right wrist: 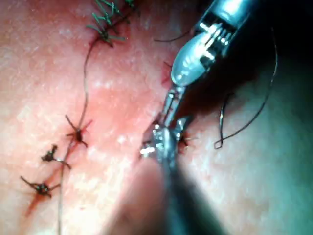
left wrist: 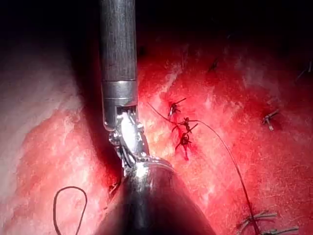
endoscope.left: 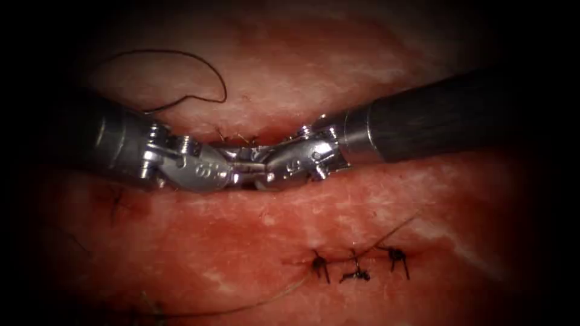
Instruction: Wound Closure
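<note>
My left tool point(endoscope.left: 244, 169) and right tool point(endoscope.left: 263, 169) meet tip to tip over the cut point(endoscope.left: 241, 140) in the tissue point(endoscope.left: 362, 199). A thin bright sliver lies between the two tips; I cannot tell whether it is the needle. Short thread ends point(endoscope.left: 220, 134) stick up from the cut just behind the tips. A loose dark loop of thread point(endoscope.left: 199, 66) lies on the tissue beyond the left tool. In the right wrist view the left tool point(right wrist: 168, 115) reaches down to the right tool point(right wrist: 161, 139). In the left wrist view the right tool point(left wrist: 128, 147) touches the left tool's tip.
Three tied dark knots point(endoscope.left: 356, 271) sit in a row in front of the tools, right of centre, with a long thread tail point(endoscope.left: 241, 309) trailing left from them. More finished stitches point(left wrist: 259, 220) lie farther along the tissue. Red fluid wets the surface near the knots.
</note>
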### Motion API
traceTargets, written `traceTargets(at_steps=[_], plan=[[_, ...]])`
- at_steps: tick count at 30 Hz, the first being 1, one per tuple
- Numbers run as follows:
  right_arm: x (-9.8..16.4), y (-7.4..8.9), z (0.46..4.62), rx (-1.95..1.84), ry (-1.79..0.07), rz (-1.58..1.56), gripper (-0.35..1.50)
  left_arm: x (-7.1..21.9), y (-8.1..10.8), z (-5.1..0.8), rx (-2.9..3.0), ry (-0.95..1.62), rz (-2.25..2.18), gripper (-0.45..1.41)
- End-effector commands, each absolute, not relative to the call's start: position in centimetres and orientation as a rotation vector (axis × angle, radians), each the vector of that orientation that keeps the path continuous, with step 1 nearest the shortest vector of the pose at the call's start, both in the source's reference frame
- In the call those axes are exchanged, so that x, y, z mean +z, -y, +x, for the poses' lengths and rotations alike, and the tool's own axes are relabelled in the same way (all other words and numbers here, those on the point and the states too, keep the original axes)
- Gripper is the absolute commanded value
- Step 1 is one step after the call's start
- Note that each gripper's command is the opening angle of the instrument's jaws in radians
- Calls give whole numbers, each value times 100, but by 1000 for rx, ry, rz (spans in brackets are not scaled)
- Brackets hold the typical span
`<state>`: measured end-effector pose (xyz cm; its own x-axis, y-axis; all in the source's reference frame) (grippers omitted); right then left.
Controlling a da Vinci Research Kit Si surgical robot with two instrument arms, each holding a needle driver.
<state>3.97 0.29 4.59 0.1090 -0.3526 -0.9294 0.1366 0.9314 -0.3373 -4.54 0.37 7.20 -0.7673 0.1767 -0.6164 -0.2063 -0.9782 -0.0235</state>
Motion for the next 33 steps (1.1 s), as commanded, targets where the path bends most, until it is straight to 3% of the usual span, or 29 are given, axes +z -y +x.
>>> traceTargets(at_steps=[1, 9, 11, 13, 14, 22, 33], plan=[[464, -25, 401, -376, -1427, -172, -35, 727, -30, -460, 2773, -65, -968, -45], [456, -36, 389, -355, -1404, -150, -33, 723, -30, -458, 2773, -58, -973, -45], [453, -38, 384, -299, -1387, -130, 66, 720, -30, -455, 2773, -54, -976, -45], [446, -39, 375, -167, -1352, -80, 130, 714, -25, -448, 2775, -50, -980, -45], [440, -39, 366, -130, -1343, -65, 138, 710, -19, -441, 2778, -49, -983, -45], [414, -55, 327, -73, -1329, -55, 148, 694, 14, -405, 2792, -49, -994, -45], [409, -60, 313, 27, -1307, -48, 141, 746, 63, -343, 2769, -34, -971, -45]])
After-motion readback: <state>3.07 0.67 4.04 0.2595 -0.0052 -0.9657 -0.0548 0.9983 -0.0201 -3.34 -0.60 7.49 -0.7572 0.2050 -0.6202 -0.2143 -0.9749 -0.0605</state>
